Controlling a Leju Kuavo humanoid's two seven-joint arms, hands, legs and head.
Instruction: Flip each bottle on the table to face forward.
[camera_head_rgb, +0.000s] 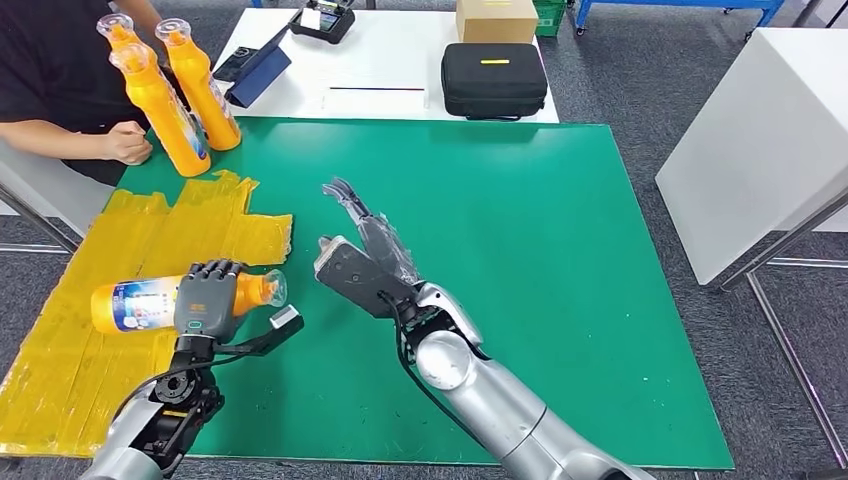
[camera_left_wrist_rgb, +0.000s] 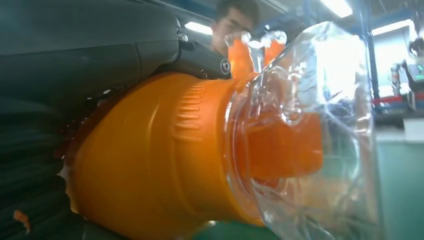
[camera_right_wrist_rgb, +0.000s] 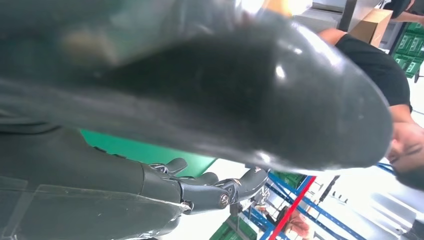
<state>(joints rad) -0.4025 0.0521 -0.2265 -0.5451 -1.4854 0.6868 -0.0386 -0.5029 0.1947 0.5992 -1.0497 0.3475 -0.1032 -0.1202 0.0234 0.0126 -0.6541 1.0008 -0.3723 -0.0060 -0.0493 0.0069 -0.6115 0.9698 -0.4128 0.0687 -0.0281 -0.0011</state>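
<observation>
Left hand (camera_head_rgb: 207, 297) grips lying bottle (camera_head_rgb: 150, 300), cap seemingly pointing right.

Green mat (camera_head_rgb: 560, 250) open; upright bottles (camera_head_rgb: 175, 100) far-left.

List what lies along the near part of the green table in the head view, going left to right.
Yellow plastic sheet → lying orange bottle held by the left hand → right hand → bare green table.
</observation>
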